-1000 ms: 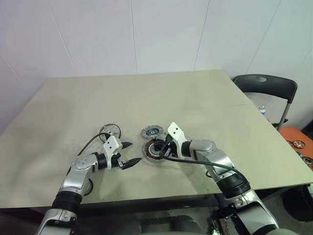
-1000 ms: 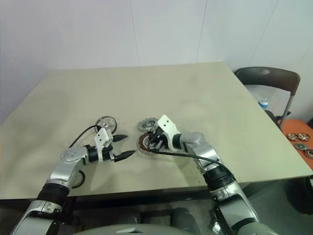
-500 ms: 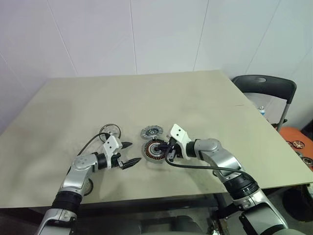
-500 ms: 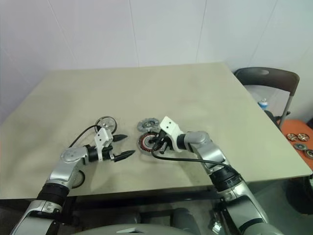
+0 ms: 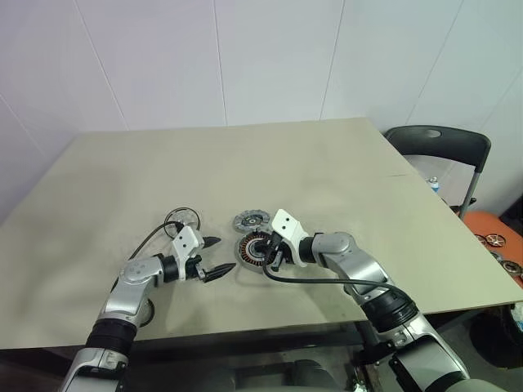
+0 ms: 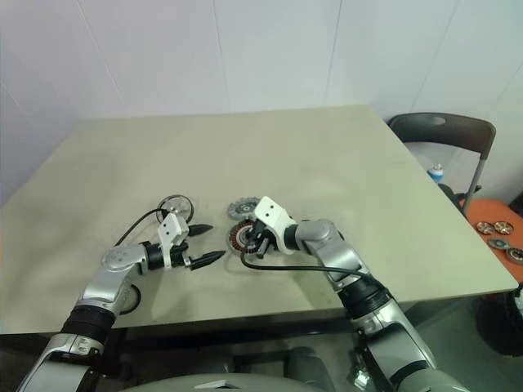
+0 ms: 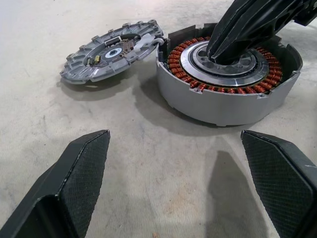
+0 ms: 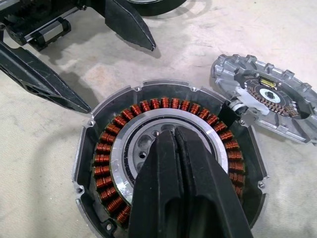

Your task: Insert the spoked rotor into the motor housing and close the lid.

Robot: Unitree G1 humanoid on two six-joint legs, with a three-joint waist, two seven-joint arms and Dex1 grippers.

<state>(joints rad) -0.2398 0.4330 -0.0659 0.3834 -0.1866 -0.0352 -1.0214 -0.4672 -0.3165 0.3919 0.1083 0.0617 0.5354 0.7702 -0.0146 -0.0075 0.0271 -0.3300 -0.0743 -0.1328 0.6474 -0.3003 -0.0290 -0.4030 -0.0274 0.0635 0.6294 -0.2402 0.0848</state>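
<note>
Right gripper (image 8: 174,148): fingers pressed together, tips in the centre of the round grey copper-wound motor housing (image 8: 99,148). Left gripper (image 7: 176,186): spread wide, empty, beside it. Advice: press evenly, straight down.

Nothing readable anywhere tbh. The grey notched disc (image 8: 270,99) has a tiny circuit board in the middle, but any markings on it are too small to make out.

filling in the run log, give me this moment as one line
left gripper: fingers open, idle beside motor housing | right gripper: fingers shut, tips at housing centre | spoked rotor: on table, not inserted | lid: beside housing, off
</note>
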